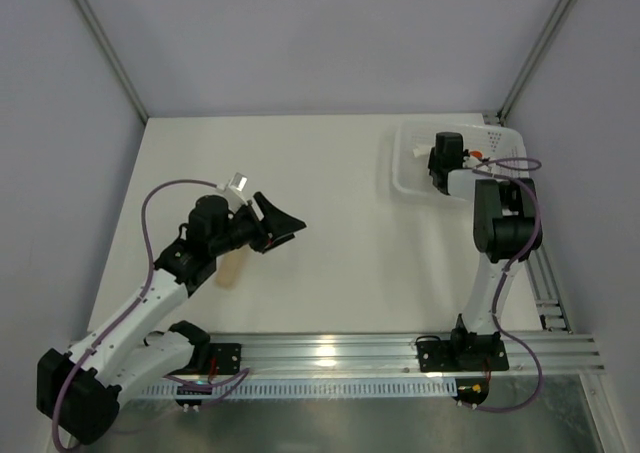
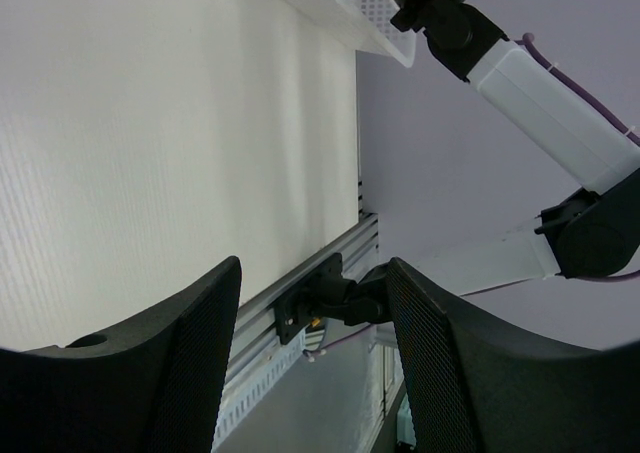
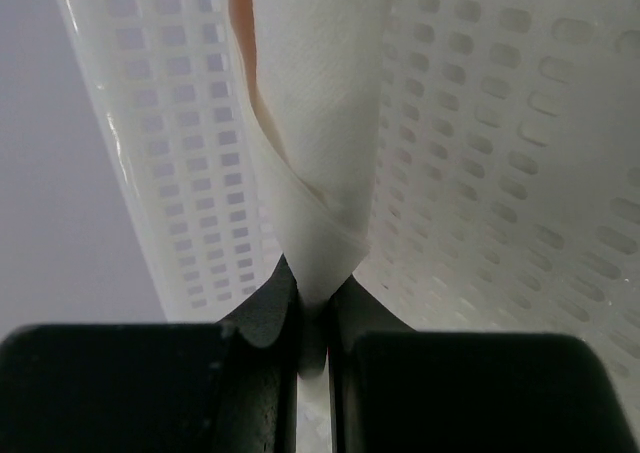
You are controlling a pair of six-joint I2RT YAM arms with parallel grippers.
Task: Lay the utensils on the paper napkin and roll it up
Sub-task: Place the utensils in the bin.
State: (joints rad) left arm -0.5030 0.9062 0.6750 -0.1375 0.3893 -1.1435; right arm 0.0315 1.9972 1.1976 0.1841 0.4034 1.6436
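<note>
1. Right gripper (image 3: 312, 295): its two black jaws are pressed almost together, pinching a folded corner of the paper napkin (image 3: 320, 123).
2. Seen from the right wrist, the napkin is soft white paper with a fine texture. It is folded over on itself so that it narrows to a point where the jaws clamp it, and it widens above them.
3. The napkin lies inside the white perforated basket (image 3: 480, 173), whose slotted walls rise on either side of it.
4. A sliver of an orange utensil (image 3: 238, 13) shows along the napkin's upper left edge. Too little of it is visible to tell which utensil it is.
5. From above, the basket (image 1: 400, 178) sits at the far right corner of the table (image 1: 330, 273).
6. The right arm rises from its base on the near rail and bends at the elbow. Its wrist points down into the basket, so its fingers are hidden in that view.
7. Left gripper (image 1: 288, 223): the jaws are spread wide and hold nothing.
8. The left arm reaches from the near left corner toward the middle-left of the table, with the gripper raised off the surface and pointing right, toward the basket.
9. A short beige piece (image 1: 228, 269) lies on the table just beside the left forearm.
</note>
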